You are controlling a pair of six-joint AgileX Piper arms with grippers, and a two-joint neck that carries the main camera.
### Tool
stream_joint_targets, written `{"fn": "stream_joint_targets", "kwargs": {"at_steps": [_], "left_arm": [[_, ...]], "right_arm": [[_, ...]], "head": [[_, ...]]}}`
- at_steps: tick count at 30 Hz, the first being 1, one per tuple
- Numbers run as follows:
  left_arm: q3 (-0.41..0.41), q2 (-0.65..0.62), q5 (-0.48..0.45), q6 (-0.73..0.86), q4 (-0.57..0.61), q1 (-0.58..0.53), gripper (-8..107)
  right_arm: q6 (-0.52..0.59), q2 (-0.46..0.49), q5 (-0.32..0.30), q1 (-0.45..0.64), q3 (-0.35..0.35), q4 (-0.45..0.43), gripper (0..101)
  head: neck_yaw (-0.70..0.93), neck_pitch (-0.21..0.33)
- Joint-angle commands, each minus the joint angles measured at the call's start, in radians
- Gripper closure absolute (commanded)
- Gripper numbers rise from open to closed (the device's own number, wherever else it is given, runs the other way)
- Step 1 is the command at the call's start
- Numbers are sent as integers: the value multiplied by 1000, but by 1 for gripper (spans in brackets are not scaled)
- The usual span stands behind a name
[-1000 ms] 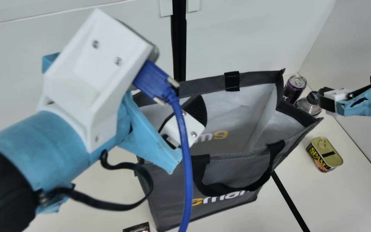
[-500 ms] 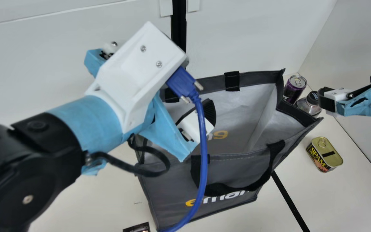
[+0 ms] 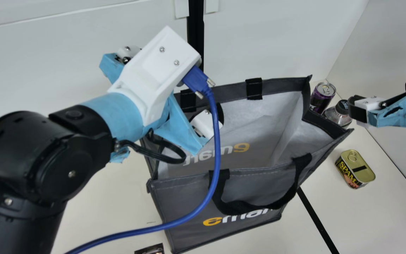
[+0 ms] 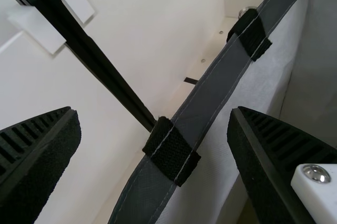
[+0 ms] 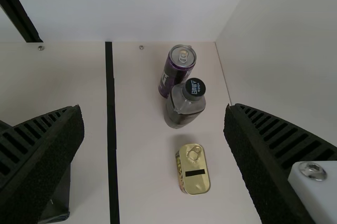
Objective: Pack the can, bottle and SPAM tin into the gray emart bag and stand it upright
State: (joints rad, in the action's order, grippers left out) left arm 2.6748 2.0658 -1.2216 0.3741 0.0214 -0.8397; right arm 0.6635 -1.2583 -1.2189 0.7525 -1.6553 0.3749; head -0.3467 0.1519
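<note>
My left pincer (image 3: 206, 123) had its fingers apart, one on each side of the rim of the gray emart bag (image 3: 245, 195). The bag stood upright, mouth open, orange and white lettering on its front panel. My right pincer (image 3: 358, 108), also spread, was positioned above the worktop (image 3: 374, 222). Outside the bag: purple can (image 3: 322, 97), upright beside the black-capped bottle (image 3: 337, 113); SPAM tin (image 3: 356, 169), yellow lettering on its side label, nearby. The bottle cap carried pale print.
</note>
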Motion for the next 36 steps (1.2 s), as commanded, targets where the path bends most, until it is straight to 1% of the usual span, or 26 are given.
{"fn": "stream_joint_targets", "kwargs": {"at_steps": [1, 14, 28, 29, 36], "left_arm": [[-8, 3, 2, -4, 8, 6, 9], [-100, 4, 2, 3, 43, 18, 9], [-177, -26, 2, -3, 22, 11, 102], [-181, -30, 2, -6, 19, 11, 107], [-200, -59, 2, -45, -11, 14, 107]], "right_arm": [[0, 0, 0, 0, 0, 0, 6], [0, 0, 0, 0, 0, 0, 6], [0, 0, 0, 0, 0, 0, 6], [0, 0, 0, 0, 0, 0, 6], [0, 0, 0, 0, 0, 0, 6]], "head": [[-2, 23], [-2, 23], [-2, 23], [-2, 23], [-2, 23]]}}
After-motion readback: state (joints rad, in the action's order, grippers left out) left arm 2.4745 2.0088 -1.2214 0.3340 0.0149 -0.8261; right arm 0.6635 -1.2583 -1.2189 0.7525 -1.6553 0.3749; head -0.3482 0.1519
